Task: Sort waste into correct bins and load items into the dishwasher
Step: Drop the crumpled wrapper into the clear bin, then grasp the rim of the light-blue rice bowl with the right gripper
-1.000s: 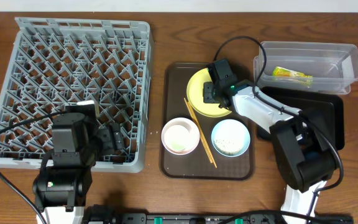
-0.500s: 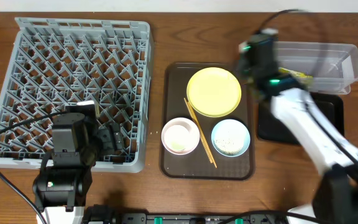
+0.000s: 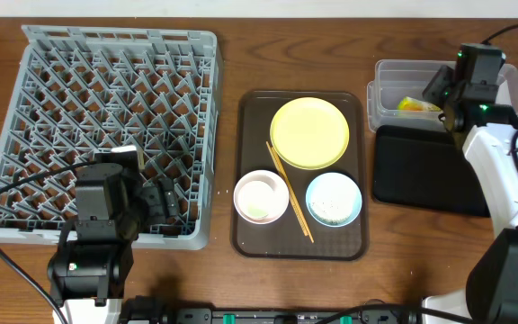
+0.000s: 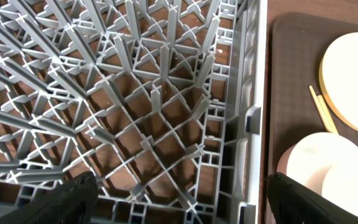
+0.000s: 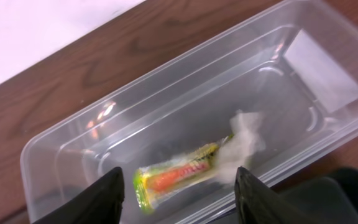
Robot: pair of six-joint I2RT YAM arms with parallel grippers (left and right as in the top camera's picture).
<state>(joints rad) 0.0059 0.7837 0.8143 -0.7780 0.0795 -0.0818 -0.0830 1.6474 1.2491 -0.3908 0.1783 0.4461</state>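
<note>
My right gripper (image 3: 446, 90) (image 5: 179, 190) hangs open and empty over the clear plastic tub (image 3: 385, 90) (image 5: 73, 143). The green-and-yellow wrapper (image 3: 412, 105) (image 5: 173, 177) lies in the tub, with a blurred white scrap (image 5: 244, 140) beside it. The yellow plate (image 3: 309, 133), white bowl (image 3: 261, 197), light blue bowl (image 3: 334, 199) holding white crumbs, and chopsticks (image 3: 290, 191) rest on the brown serving tray (image 3: 250, 236). My left gripper (image 3: 156, 202) (image 4: 179, 208) is open over the front right corner of the grey dish rack (image 3: 106, 99) (image 4: 154, 99). I cannot make out the cup.
The glossy black tray (image 3: 425, 171) sits in front of the clear tub, under my right arm. The left wrist view shows the serving tray's left edge (image 4: 278, 93), the white bowl (image 4: 319, 162) and the plate (image 4: 353, 74) just right of the rack wall.
My right arm has swung from above the yellow plate to the right and back, over the clear tub. The white scrap now shows in the tub. The left arm has not moved.
</note>
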